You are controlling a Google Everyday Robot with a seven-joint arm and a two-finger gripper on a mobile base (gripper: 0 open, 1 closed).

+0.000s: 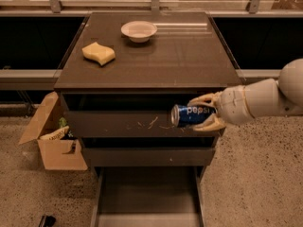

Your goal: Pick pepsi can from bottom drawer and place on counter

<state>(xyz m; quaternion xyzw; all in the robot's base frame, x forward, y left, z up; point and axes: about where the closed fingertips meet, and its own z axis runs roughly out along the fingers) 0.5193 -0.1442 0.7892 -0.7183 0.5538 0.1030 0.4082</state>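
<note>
The blue pepsi can [190, 115] lies on its side in my gripper [204, 113], its silver end pointing left. The cream fingers [206, 100] close above and below it. The gripper holds the can in front of the scratched upper drawer front, below the counter's front edge. My white arm reaches in from the right. The bottom drawer [147, 198] stands pulled out at the bottom of the view, its floor bare. The dark brown counter [161, 56] lies above and behind the can.
A yellow sponge [98, 53] and a white bowl [138, 30] sit on the counter's back left part. An open cardboard box [56, 140] with packets stands on the floor left of the cabinet. A window rail runs behind.
</note>
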